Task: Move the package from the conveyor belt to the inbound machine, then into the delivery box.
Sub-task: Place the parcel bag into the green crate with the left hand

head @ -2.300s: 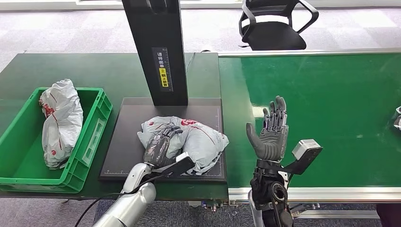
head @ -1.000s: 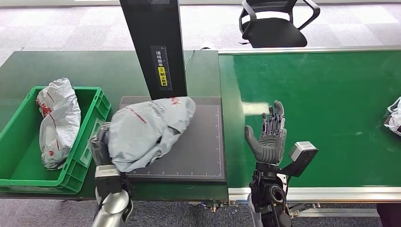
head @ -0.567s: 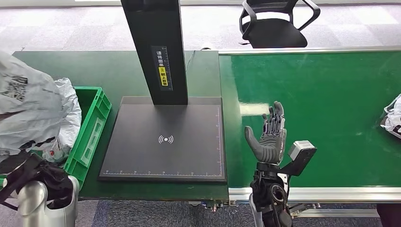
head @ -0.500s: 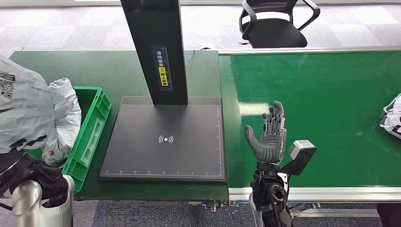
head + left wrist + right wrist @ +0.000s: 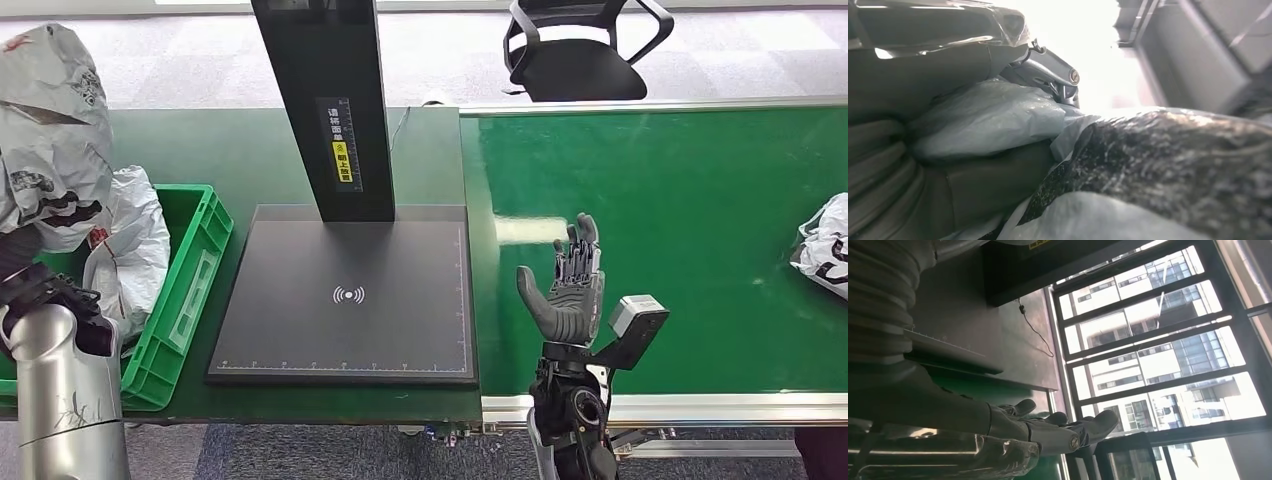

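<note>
The package point(image 5: 52, 130), a grey plastic mailing bag with red and black print, is being held up in the air at the 9 o'clock edge of the scene, above the green crate point(image 5: 190, 290). The left hand point(image 5: 35, 285) is gripping the bag from below; most of the hand is hidden under the crumpled plastic, and the silver forearm is rising upright beneath it. In the left wrist view the fingers point(image 5: 1048, 70) are lying curled against the bag's plastic point(image 5: 993, 115), pressing into it.

A second grey bag point(image 5: 135, 250) is lying inside the green crate, just beside the raised arm. The crate is sitting on the dark green table point(image 5: 200, 150), at 9 o'clock from the black scanner plate point(image 5: 345, 295). A white wireless symbol is showing at the plate's centre, and a black post point(image 5: 320, 100) with a yellow label is standing at its 12 o'clock edge.

The right hand point(image 5: 568, 285) is standing upright over the green conveyor belt point(image 5: 680, 220), at 3 o'clock from the plate, palm flat, fingers spread and holding nothing. In the right wrist view the fingers point(image 5: 1058, 432) are extending straight.

Another bag point(image 5: 825, 245) is lying on the belt at the far 3 o'clock edge. A black office chair point(image 5: 580, 50) is standing at 12 o'clock beyond the belt.
</note>
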Motion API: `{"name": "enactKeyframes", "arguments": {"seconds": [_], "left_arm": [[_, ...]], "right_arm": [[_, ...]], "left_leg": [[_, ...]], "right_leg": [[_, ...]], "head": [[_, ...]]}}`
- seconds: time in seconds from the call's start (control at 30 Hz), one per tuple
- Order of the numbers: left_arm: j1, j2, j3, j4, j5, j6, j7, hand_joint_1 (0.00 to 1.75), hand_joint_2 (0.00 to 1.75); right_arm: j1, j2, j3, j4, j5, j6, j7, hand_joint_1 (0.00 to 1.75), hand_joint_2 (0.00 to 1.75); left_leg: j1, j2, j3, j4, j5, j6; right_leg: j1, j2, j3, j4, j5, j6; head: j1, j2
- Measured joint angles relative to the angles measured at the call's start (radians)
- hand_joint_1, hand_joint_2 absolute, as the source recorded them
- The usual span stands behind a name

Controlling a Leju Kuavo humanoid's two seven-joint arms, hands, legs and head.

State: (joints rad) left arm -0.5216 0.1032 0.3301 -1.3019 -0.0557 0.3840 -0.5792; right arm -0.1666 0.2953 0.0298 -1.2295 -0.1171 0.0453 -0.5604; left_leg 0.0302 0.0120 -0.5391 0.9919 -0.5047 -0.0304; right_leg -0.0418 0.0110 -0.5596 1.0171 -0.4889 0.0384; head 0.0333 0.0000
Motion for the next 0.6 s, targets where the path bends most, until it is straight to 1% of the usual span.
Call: {"name": "enactKeyframes", "arguments": {"seconds": [0.1,0.23,0.47,0.6], "left_arm": [[-0.001,0.022,0.045,0.102,0.004,-0.021,-0.011,1.75,1.75],[0.021,0.032,0.102,0.180,0.006,-0.030,-0.012,1.75,1.75],[0.044,0.056,0.181,0.252,-0.008,-0.031,0.000,1.75,1.75],[0.050,0.064,0.209,0.270,-0.016,-0.029,-0.001,1.75,1.75]], "right_arm": [[0.006,0.000,-0.004,0.000,0.000,0.003,0.001,0.00,1.75],[0.009,0.000,-0.007,0.000,0.000,0.006,0.004,0.00,1.75],[0.008,0.000,-0.008,0.012,-0.006,0.009,0.006,0.00,1.75],[0.004,0.000,-0.007,0.022,-0.012,0.009,0.006,0.00,1.75]], "left_leg": [[0.000,0.001,-0.001,0.000,0.000,0.000],[0.000,0.000,-0.003,0.000,0.000,0.000],[0.000,0.000,-0.004,0.000,0.000,0.000],[0.000,0.000,-0.004,0.000,0.000,0.000]], "right_leg": [[0.000,0.002,-0.001,0.000,0.000,0.000],[0.000,0.002,-0.003,0.000,0.000,0.000],[0.000,0.001,-0.004,0.000,0.000,0.000],[0.000,0.001,-0.004,0.000,0.000,0.000]], "head": [[0.000,0.000],[0.000,0.000],[0.000,0.000],[0.000,0.000]]}}
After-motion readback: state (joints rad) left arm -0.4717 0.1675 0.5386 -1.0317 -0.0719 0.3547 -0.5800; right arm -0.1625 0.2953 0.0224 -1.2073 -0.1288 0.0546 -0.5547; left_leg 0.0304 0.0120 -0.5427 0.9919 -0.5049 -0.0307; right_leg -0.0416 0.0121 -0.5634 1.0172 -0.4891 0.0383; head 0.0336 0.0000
